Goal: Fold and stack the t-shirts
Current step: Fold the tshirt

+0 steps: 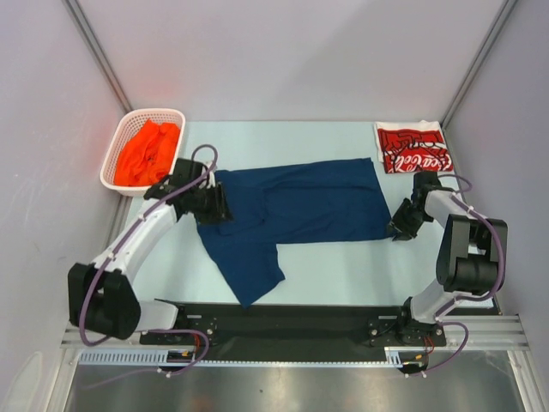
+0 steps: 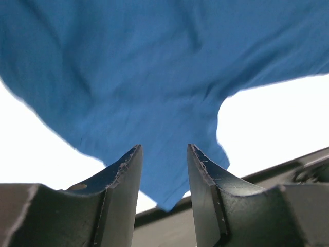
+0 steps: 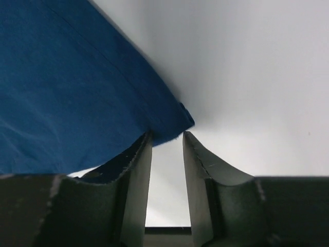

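Observation:
The navy t-shirt (image 1: 292,210) lies spread across the middle of the table, with one part trailing toward the near edge. The red Coca-Cola t-shirt (image 1: 413,148) lies folded at the back right. The orange t-shirt (image 1: 147,153) is bunched in the white basket (image 1: 111,159). My left gripper (image 1: 214,204) is at the navy shirt's left edge. In the left wrist view the left gripper (image 2: 163,154) is open with navy cloth (image 2: 154,77) ahead of its tips. My right gripper (image 1: 401,225) is at the shirt's near right corner. In the right wrist view the right gripper (image 3: 167,139) is open with the corner (image 3: 172,123) at its tips.
The basket stands at the back left against the wall. Grey walls close in the table on the left, right and back. A black base rail (image 1: 292,322) runs along the near edge, close to the shirt's trailing part.

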